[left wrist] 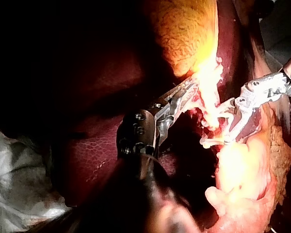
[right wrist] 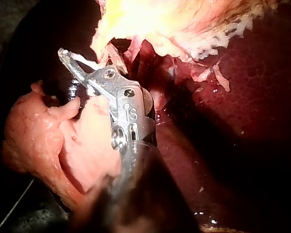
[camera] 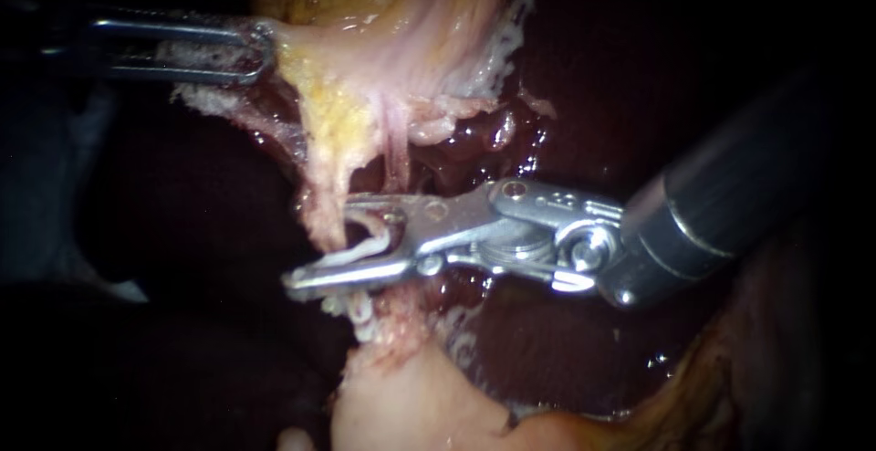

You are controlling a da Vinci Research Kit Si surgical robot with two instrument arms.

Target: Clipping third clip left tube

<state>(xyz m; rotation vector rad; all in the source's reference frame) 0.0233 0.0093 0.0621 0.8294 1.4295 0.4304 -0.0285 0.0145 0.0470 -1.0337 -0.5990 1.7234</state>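
Observation:
The left tube [camera: 325, 216], pale yellow-pink, runs down from the gallbladder [camera: 392, 13] to a pale lump [camera: 411, 396]. My right instrument [camera: 321, 243] reaches in from the right. Its jaws stand apart astride the tube and hold a white clip [camera: 362, 249] between them, the tube lying inside the clip's opening. In the right wrist view, the right instrument [right wrist: 80, 65] shows the clip [right wrist: 85, 61] at its tip. My left instrument [camera: 251, 49] is shut on the gallbladder's pale edge at upper left. The left wrist view has the left instrument [left wrist: 190, 93] on that same tissue.
Thin pink strands, the right tube [camera: 394, 145], hang just right of the left tube, above the upper jaw. Dark red liver [camera: 584, 77] lies behind and around. White clips sit on the tube under the lower jaw. The right instrument's shaft [camera: 730, 204] crosses the right side.

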